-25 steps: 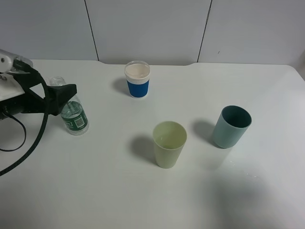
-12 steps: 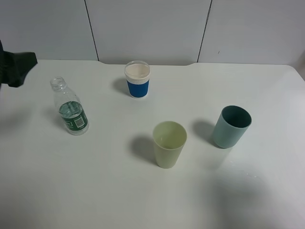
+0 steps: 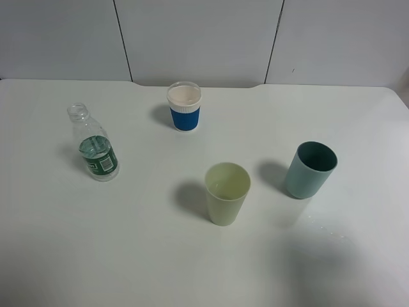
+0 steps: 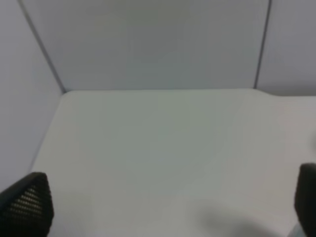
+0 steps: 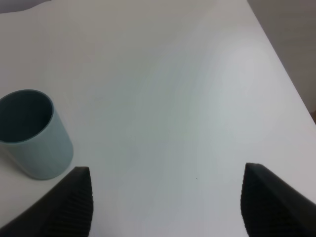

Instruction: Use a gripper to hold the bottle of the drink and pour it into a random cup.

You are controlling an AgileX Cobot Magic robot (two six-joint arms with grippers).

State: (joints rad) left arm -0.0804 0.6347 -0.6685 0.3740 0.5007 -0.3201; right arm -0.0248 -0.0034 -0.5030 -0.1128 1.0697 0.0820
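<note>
The bottle of the drink (image 3: 94, 144) stands upright at the table's left, uncapped, clear with a green label and some liquid. The pale yellow-green cup (image 3: 227, 193) stands upright near the middle front. Neither arm shows in the exterior high view. In the left wrist view my left gripper (image 4: 163, 202) is open and empty over bare table near the back wall, with one fingertip (image 4: 27, 205) at each side. In the right wrist view my right gripper (image 5: 168, 202) is open and empty, with the teal cup (image 5: 32, 133) beside one fingertip (image 5: 74, 205).
A short blue cup with a white rim (image 3: 184, 106) stands at the back centre. The teal cup (image 3: 309, 169) stands at the right. The white table (image 3: 160, 256) ends at a grey panelled wall (image 3: 198, 38) behind.
My left arm has let go of the area by the bottle and drawn back to the left, out of the exterior high view. The bottle and cups have not moved.
</note>
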